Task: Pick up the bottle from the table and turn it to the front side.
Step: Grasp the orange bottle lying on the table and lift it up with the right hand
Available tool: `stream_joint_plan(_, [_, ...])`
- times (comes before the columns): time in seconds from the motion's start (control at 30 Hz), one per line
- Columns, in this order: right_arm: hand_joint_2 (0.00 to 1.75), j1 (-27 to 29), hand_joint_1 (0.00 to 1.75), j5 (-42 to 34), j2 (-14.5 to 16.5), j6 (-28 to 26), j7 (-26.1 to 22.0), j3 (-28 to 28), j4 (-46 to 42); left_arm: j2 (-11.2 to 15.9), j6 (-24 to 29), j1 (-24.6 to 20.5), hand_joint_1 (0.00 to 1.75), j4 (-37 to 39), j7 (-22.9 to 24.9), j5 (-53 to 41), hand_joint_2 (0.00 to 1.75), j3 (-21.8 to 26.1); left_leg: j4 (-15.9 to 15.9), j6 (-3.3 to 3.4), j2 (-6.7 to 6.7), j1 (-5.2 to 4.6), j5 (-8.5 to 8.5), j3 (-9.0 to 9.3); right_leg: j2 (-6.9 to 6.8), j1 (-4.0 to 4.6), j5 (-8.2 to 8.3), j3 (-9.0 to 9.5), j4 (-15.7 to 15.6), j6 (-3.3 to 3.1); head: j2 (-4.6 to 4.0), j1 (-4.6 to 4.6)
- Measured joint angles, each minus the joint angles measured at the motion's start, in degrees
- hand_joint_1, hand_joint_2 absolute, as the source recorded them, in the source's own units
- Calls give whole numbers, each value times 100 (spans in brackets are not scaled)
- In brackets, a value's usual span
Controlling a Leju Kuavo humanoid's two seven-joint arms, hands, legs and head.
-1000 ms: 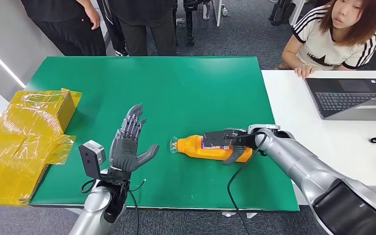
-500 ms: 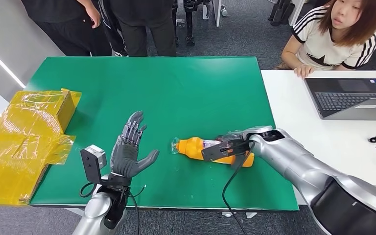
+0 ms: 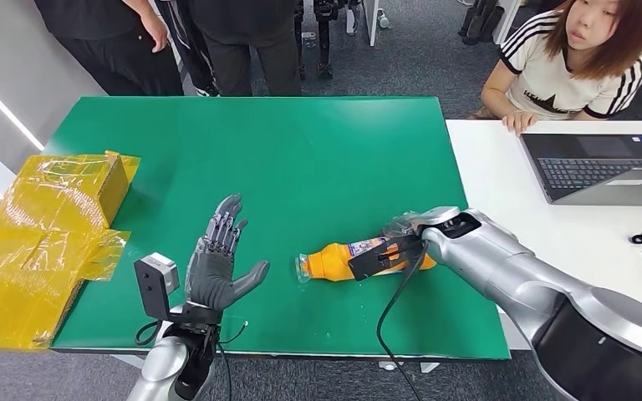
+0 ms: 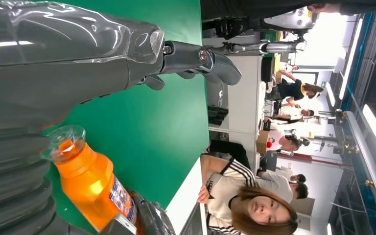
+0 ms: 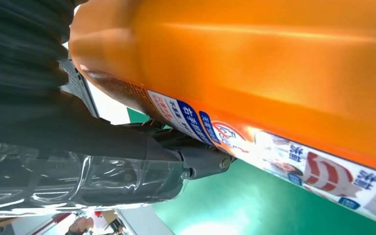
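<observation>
An orange detergent bottle (image 3: 334, 260) lies on its side on the green table (image 3: 301, 159), clear cap toward my left hand. My right hand (image 3: 394, 251) grips its lower half, and the printed label faces partly upward. Up close, the right wrist view has the orange body and its blue-and-red label (image 5: 284, 152) pressed against the hand. My left hand (image 3: 217, 263) is held upright with fingers spread, empty, a short way left of the cap. The left wrist view looks past its thumb (image 4: 200, 58) at the capped end of the bottle (image 4: 90, 183).
A yellow wrapped box (image 3: 38, 238) sits at the table's left edge. A white desk (image 3: 552, 234) with a laptop (image 3: 602, 167) adjoins on the right, where a seated person (image 3: 581, 58) watches. Other people stand beyond the far edge.
My right hand has closed on the bottle and shifted it slightly toward me. The left hand sank a little and stayed spread.
</observation>
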Motion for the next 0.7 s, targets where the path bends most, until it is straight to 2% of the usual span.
stream_joint_plan(0.17, [175,87,175,-299,19,-598,-135,-56,92,1,35,72,0,-64,4,-58,175,66,0,0,0,0,0,0,1,0,0,-1,0,0,0,1])
stream_joint_plan(0.3, [175,231,175,-914,-25,-921,-492,-430,140,4,33,156,0,-110,-25,-133,175,191,1,0,-1,0,0,0,0,0,0,-2,-1,0,0,1])
stream_joint_plan(0.53, [175,1120,175,-1508,-272,-1726,-1270,-1647,-118,41,87,286,0,-276,-108,-258,175,379,0,0,-4,1,-2,0,-3,1,-1,-1,-4,0,0,1])
stream_joint_plan(0.7, [175,2195,175,-2104,-633,-1911,-1694,-2822,-1021,118,201,508,0,-542,-196,-338,175,446,0,7,-9,2,-9,0,-11,2,-8,6,-10,8,0,2])
